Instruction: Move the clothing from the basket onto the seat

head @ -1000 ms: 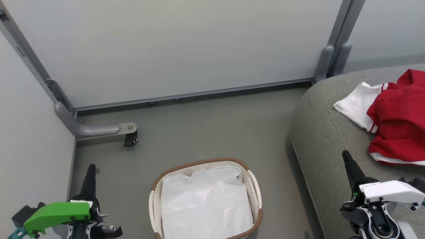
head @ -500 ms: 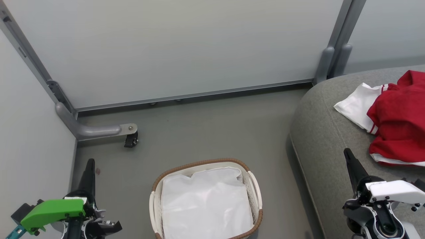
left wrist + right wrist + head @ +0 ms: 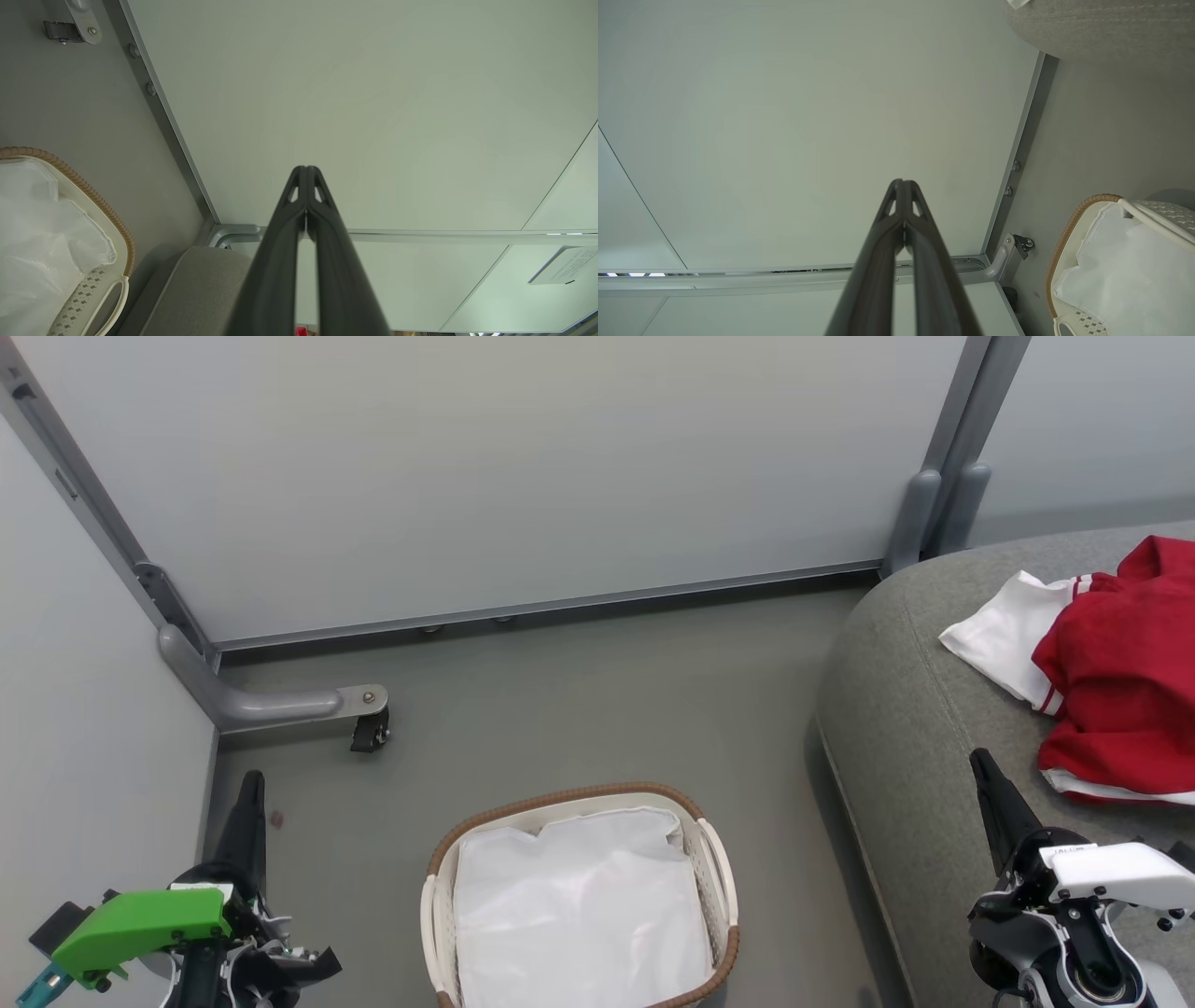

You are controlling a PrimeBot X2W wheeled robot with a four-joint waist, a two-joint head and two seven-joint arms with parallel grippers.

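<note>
The red and white clothing [image 3: 1111, 672] lies bunched on the grey seat [image 3: 906, 709] at the right. On the floor at bottom centre stands the basket [image 3: 579, 896], holding just its white liner; it also shows in the left wrist view [image 3: 70, 242] and the right wrist view [image 3: 1111, 266]. My left gripper [image 3: 250, 782] is shut and empty at the lower left, left of the basket; its tips [image 3: 306, 169] meet. My right gripper [image 3: 978, 758] is shut and empty over the seat's front, near the clothing's lower edge; its tips [image 3: 902, 182] touch.
Pale partition panels [image 3: 485, 476] close the back and left. A grey panel foot with a black caster [image 3: 369, 733] sticks out onto the floor left of the basket. Bare grey floor [image 3: 597, 700] lies between basket, panels and seat.
Both grippers have risen slightly, staying shut. The clothing and the basket have not moved.
</note>
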